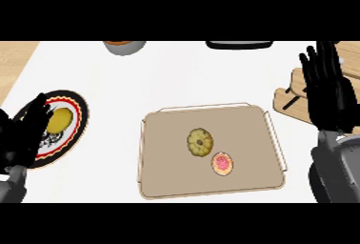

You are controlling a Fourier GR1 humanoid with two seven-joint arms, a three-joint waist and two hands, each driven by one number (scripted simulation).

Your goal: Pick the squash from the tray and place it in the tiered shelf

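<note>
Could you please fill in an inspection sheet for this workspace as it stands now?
Surface: white counter top with wood showing at its far corners.
Job's things: ribbed olive squash lies on the tan tray; wooden tiered shelf stands at the right, partly behind the right hand.
Clutter: small tart with pink filling on the tray beside the squash; patterned plate at left with a yellow item; grey bowl and a dark object at the far edge.
Hands: left hand open over the plate; right hand open, fingers up, resting by the shelf.
Cables: nothing seen.
Surroundings: nothing seen.
</note>
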